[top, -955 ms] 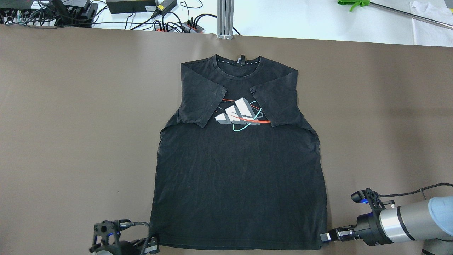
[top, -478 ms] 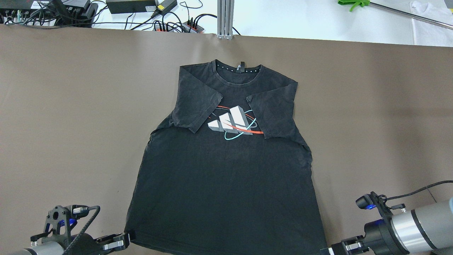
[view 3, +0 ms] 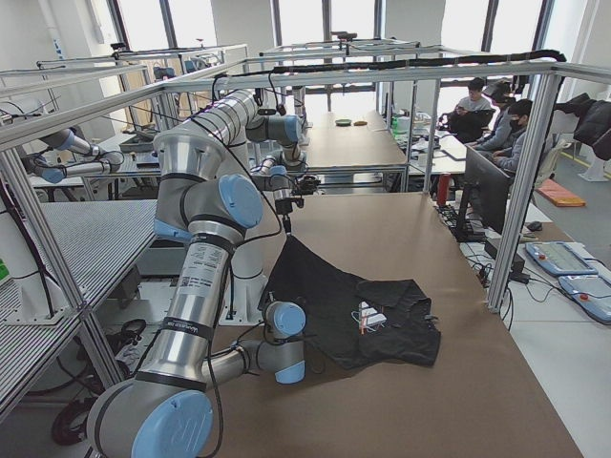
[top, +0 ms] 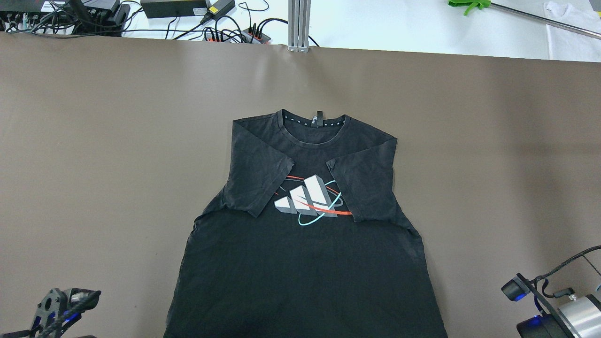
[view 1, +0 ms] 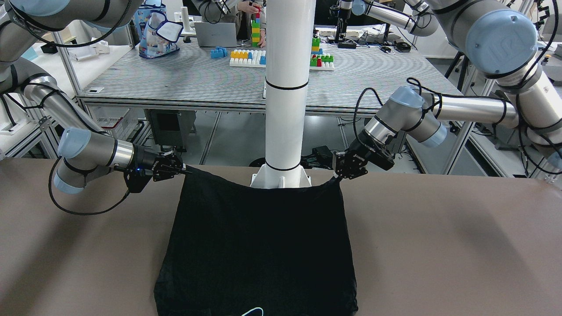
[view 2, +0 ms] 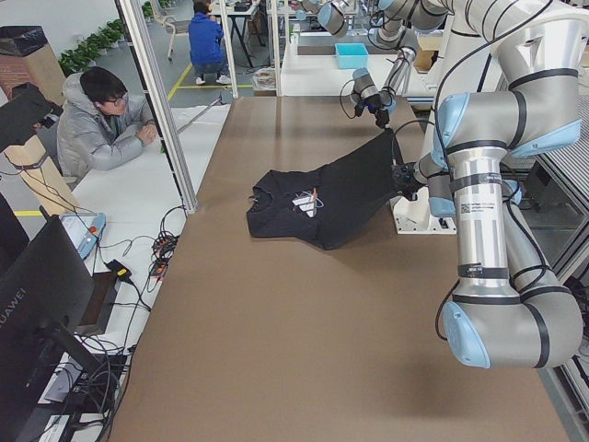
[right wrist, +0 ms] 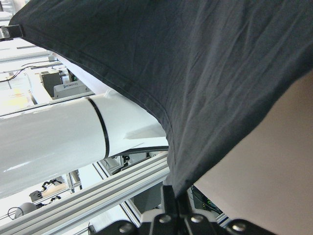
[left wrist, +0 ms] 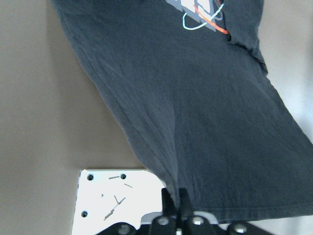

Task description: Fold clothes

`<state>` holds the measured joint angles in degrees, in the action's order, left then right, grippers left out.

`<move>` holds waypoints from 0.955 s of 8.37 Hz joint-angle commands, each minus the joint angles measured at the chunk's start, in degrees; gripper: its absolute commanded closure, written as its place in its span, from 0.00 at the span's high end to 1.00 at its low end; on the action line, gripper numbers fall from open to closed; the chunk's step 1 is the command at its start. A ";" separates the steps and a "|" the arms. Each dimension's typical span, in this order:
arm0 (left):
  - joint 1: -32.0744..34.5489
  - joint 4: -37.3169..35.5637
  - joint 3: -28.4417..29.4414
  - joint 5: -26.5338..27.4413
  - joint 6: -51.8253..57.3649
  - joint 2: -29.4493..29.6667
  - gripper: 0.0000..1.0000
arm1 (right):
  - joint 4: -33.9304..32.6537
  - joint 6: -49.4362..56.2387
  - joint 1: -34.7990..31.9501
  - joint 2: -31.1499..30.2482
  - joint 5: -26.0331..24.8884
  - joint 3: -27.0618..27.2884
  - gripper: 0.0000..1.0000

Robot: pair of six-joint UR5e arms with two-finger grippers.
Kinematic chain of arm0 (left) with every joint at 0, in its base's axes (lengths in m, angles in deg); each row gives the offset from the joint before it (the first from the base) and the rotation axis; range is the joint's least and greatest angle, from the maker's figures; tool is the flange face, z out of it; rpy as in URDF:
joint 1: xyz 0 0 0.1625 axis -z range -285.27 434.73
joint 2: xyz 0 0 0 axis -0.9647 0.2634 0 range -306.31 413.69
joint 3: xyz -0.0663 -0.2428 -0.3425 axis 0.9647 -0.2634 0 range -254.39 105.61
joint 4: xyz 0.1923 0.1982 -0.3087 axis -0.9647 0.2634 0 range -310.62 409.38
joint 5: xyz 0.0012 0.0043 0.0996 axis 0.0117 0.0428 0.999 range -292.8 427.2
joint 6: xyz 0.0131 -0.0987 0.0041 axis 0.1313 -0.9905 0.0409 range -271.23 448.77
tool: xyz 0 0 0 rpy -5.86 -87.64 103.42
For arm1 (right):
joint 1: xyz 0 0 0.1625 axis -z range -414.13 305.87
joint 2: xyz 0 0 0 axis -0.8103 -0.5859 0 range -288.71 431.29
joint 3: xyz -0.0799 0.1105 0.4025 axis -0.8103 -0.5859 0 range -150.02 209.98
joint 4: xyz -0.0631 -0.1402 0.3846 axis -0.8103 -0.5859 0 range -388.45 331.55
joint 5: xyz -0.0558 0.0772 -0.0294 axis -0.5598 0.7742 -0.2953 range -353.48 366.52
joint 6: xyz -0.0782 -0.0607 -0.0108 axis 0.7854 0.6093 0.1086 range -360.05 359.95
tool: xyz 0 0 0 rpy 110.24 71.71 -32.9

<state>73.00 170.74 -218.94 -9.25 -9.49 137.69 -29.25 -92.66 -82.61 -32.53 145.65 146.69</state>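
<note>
The left fingers [left wrist: 167, 203] and right fingers [right wrist: 168, 196] each clamp a hem corner of the black T-shirt [top: 305, 267], holding that edge raised above the surface [top: 94, 164]; the collar end lies flat.

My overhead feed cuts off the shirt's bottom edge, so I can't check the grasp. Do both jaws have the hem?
Observer: Yes. In the front view, the left jaws and the right jaws are each shut on one hem corner of the shirt.
Operator: Is the hem lying on the table?
Observer: No. The side views show the hem raised, with the shirt sloping down to its collar, which lies on the table.
</note>
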 commanded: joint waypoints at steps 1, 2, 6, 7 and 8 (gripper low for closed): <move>0.06 0.10 -5.91 -8.34 0.01 -0.42 0.00 | 9.66 -6.08 -2.53 0.02 5.35 -0.07 0.00; 0.15 0.19 -5.92 -8.45 0.01 -0.33 0.00 | 10.03 -6.79 -4.37 0.11 7.02 -0.16 0.00; 7.60 0.02 -0.76 -8.54 0.79 1.50 0.00 | 9.33 -6.80 -11.93 7.30 6.95 -8.58 0.00; 8.66 0.02 0.05 -8.46 0.88 4.21 0.00 | 8.46 -6.71 -13.77 8.62 7.21 -9.90 0.00; 9.19 -0.33 0.58 -8.28 0.88 6.68 0.00 | 7.14 -6.71 -16.66 9.07 7.30 -9.92 0.00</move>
<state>80.44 170.72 -220.07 -17.70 -8.82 140.19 -20.26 -99.41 -94.75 -25.42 152.74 138.36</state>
